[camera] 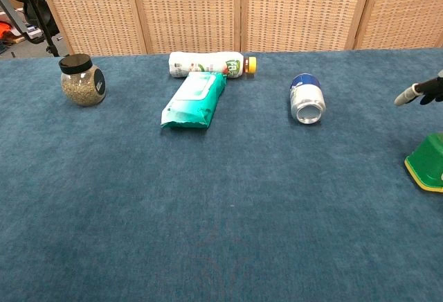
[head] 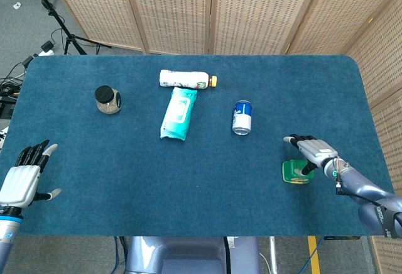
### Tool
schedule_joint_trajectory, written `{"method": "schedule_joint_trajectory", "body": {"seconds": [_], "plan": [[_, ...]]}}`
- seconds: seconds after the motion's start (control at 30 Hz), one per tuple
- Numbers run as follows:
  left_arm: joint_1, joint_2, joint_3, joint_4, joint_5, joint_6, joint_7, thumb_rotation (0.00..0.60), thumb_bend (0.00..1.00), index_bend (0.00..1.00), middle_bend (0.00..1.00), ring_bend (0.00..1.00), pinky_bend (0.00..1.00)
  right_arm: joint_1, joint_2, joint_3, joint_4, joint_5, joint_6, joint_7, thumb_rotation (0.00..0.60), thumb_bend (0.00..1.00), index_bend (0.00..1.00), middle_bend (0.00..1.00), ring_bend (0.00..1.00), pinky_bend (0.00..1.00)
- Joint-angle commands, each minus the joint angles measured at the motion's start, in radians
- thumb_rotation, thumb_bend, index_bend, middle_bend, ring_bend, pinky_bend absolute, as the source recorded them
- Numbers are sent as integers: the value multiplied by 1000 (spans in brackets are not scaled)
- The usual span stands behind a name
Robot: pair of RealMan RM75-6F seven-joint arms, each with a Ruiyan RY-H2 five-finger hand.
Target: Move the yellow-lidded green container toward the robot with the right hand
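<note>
Right hand (head: 311, 153) sits at the near right part of the table (head: 188, 180), fingers spread and reaching over the top of the yellow-lidded green container (head: 294, 171). From the head view the fingers (head: 293, 139) fan out above and just beyond the container, and one digit seems to come down against its right side; whether that amounts to contact or a grip cannot be told. The hand reads as wide rather than closed round anything. In the chest view only a fingertip shows at the right edge, well above the container (camera: 429, 164), which stands on the cloth with its yellow rim at the bottom, so it appears to rest on its lid end.

As a judgement, the container already lies close to the robot's edge of the table, nearer than every other object, but it has moved a little away from that edge, so the pull toward the robot looks unfinished. What may remain is drawing the container nearer and lifting the hand clear; the frames alone cannot confirm that.

Further out, a blue can (head: 242, 117) lies on its side toward the middle. Beyond it lie a teal wipes pack (head: 178, 114) and a white bottle (head: 185, 79) touching its far end, then a dark-lidded jar (head: 107, 99) to the left. Left hand (head: 22, 178) rests open at the near left edge, holding nothing.
</note>
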State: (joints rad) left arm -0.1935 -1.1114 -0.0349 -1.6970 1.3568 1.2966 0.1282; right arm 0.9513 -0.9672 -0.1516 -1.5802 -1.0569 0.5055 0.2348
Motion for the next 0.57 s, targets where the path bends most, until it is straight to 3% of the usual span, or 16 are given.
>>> {"method": "schedule_joint_trajectory", "body": {"seconds": [0.03,0.2,0.27,0.37,0.57], "plan": [[1,0,-1,0,2,4,0,600,0,0,0,0,0,-106,24,28,-73,-95,227,-46,600,0,0,0,0,0],[10,-4,-6,-1,19,40,9,600,0,0,0,0,0,-328,-70,27,-8,-323,714,-214,600,0,0,0,0,0],[17,-6,-7,-6,27,60,13,600,0,0,0,0,0,-391,-119,22,37,-371,820,-249,600,0,0,0,0,0],[24,-6,-11,-17,37,84,17,600,0,0,0,0,0,-457,-184,28,119,-420,926,-278,600,0,0,0,0,0],[28,-3,-24,-37,28,100,15,600,0,0,0,0,0,-529,-260,43,235,-453,1023,-289,600,0,0,0,0,0]]}}
